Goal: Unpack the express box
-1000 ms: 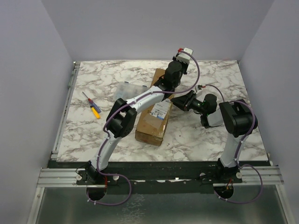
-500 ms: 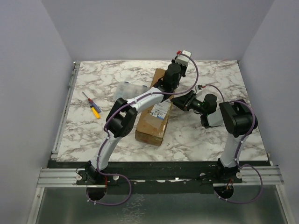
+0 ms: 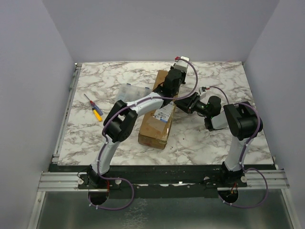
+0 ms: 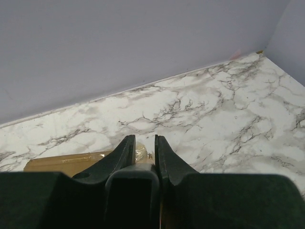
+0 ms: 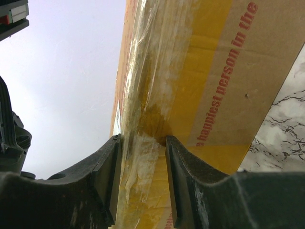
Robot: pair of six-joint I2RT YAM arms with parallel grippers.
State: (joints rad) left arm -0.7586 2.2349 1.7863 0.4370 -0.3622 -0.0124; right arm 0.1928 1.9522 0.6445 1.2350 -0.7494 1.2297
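The express box (image 3: 153, 128), a long brown carton with a white label, lies lengthwise mid-table. My left gripper (image 3: 167, 82) is over its far end. In the left wrist view my left gripper (image 4: 144, 139) stands nearly shut, with a crinkled bit of clear tape (image 4: 141, 152) between the fingertips and the box's far end (image 4: 62, 162) just below. My right gripper (image 3: 179, 103) is at the box's right side. In the right wrist view my right gripper (image 5: 142, 139) is shut on the taped ridge of the box (image 5: 228, 71), which shows red print.
A clear plastic compartment case (image 3: 127, 90) lies left of the box, partly under my left arm. A screwdriver with a yellow and blue handle (image 3: 94, 108) lies farther left. Grey walls close the table at the back and both sides.
My left wrist has shifted a little left and toward the box's far end. The right arm and the box have not moved.
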